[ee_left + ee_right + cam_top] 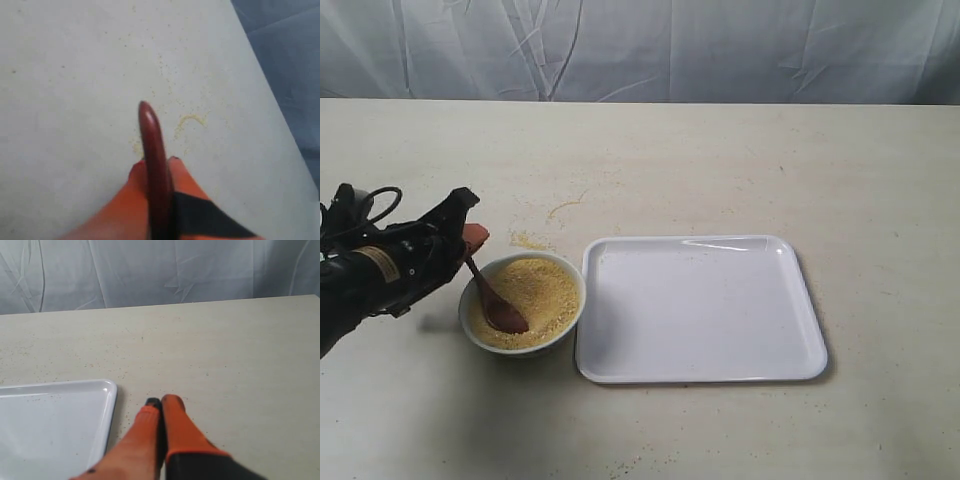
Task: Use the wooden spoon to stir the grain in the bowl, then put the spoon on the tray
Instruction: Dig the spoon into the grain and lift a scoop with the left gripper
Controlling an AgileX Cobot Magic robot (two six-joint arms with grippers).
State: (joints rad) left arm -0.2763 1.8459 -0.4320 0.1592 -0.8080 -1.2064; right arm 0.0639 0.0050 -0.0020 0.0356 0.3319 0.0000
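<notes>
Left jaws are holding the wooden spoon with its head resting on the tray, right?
Not quite. The left jaws do hold the wooden spoon, but its head rests in the grain in the bowl, not on the tray, as the exterior view shows.

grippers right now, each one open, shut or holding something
Left gripper: shut on the wooden spoon, its head in the grain in the bowl.
Right gripper: shut, holding nothing.

A wrinkled pale grey curtain (640,45) hangs behind the beige tabletop (720,160).
</notes>
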